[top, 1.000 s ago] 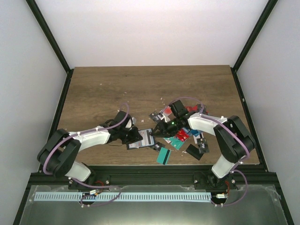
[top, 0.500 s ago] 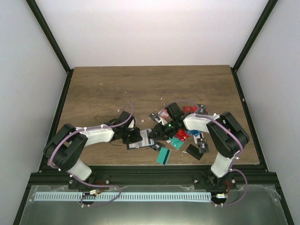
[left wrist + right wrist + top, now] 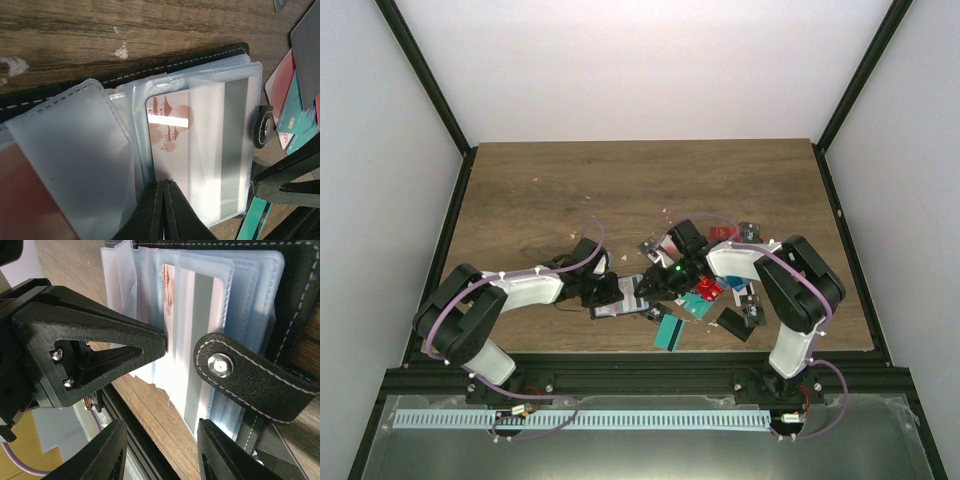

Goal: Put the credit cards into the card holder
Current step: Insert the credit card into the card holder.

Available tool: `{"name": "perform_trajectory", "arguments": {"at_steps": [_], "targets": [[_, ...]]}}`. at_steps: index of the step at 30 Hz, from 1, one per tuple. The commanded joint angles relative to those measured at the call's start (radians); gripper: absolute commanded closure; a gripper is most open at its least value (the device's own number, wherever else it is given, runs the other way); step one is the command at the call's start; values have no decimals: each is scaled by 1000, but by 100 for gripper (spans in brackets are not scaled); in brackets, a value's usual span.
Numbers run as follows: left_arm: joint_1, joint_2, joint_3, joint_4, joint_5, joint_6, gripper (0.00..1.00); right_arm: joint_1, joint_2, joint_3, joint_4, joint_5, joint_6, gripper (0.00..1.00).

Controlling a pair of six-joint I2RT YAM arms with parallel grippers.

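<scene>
One clear sleeve (image 3: 131, 190) of the card holder (image 3: 200, 62) we see pinched by the left gripper (image 3: 163, 184) (jaws together); right gripper (image 3: 161, 432) spread.

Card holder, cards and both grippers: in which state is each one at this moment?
card holder: lying open, clear sleeves fanned out
snap tab: unfastened, lying over the sleeves
white card with red drawing: inside a clear sleeve
loose cards: scattered on the table, outside the holder
left gripper: shut, tips at the sleeves' edge
right gripper: open, holding nothing
</scene>
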Motion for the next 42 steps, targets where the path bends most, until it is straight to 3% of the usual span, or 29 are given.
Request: {"name": "perform_trajectory", "arguments": {"at_steps": [1, 17, 35, 42], "targets": [[-6, 6, -24, -21, -25, 18, 96, 10, 22, 34, 5, -2, -11, 59], [-6, -5, -32, -17, -25, 15, 96, 13, -10, 25, -33, 55, -28, 59], [-8, -11, -25, -13, -23, 12, 96, 30, 18, 32, 53, -56, -10, 59], [-8, -101, 14, -95, -68, 4, 96, 62, 34, 70, 64, -102, -12, 59]]}}
